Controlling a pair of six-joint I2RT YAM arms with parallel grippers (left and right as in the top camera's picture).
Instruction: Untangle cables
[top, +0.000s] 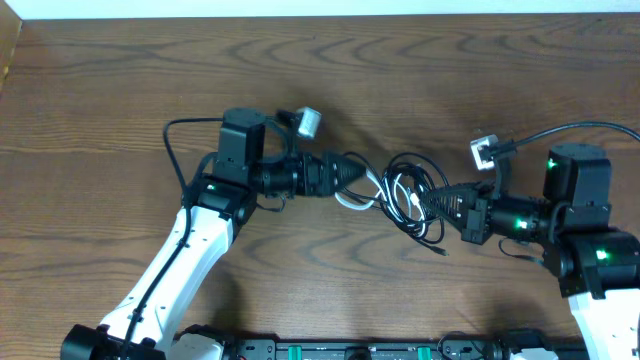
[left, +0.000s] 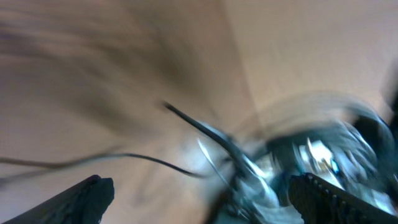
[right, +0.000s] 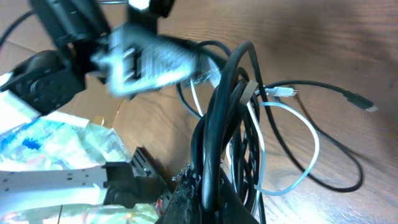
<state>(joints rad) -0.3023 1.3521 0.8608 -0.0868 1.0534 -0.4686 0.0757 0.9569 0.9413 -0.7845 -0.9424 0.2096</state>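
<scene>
1. Bunched black cables (right: 214, 130) fill the bottom centre of the right wrist view. Several strands run down into the right gripper (right: 200, 202), whose jaws are clenched on them.
2. Threaded through that bundle, the white cable (right: 308, 146) loops out toward the right of the frame, and its small plug end shows just right of the black strands.
3. Seen from above, the whole knot hangs from the right gripper at mid-frame, between the two arms, with a white loop poking out on its left side.
4. Pointing at the knot's left edge is the left gripper (top: 358, 176). Its fingers (left: 87, 198) stand wide apart at the bottom corners of the blurred left wrist view, grasping nothing I can make out.
5. Step in hand, as I judge it: one arm anchors the black strands while the other is free for a new hold.
6. Next move likely calls for the left gripper to close on the white loop alone and draw it toward frame left without catching a black strand.
</scene>
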